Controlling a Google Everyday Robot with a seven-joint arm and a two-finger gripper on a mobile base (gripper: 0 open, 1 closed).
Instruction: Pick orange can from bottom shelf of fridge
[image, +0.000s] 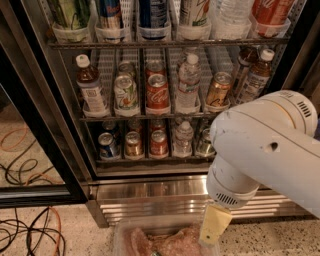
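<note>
orange can (133, 144): sitting upright at the front of its lane, silver top showing, nothing touching it from outside the rack
bottom shelf (150, 160): carrying the orange can in its second lane from the left; dark wire rack, lowest one
blue can (107, 145): standing just left of the orange can, next lane over
red can (159, 142): standing just right of the orange can, next lane over
small water bottle (183, 137): standing two lanes right of the orange can
silver can (204, 143): standing three lanes right of the orange can, partly hiding behind the arm
fridge (150, 192): holding the orange can behind its open front; ribbed steel base running just below the can's rack
middle rack (125, 118): running right above the orange can, loaded with taller bottles and cans
gold can (218, 90): sitting up and well to the right of the orange can, on the middle rack
arm (270, 150): white, bulky, filling the space right of the orange can and below it
gripper (215, 227): hanging low and right of the orange can, well apart from it, outside the fridge, pointing down; only a pale yellow tip is showing, but it is fully open
clear tub (122, 235): lying on the floor below the orange can, pinkish stuff inside, gripper tip hanging over its right end
cables (25, 235): trailing on the floor down and left of the orange can
</note>
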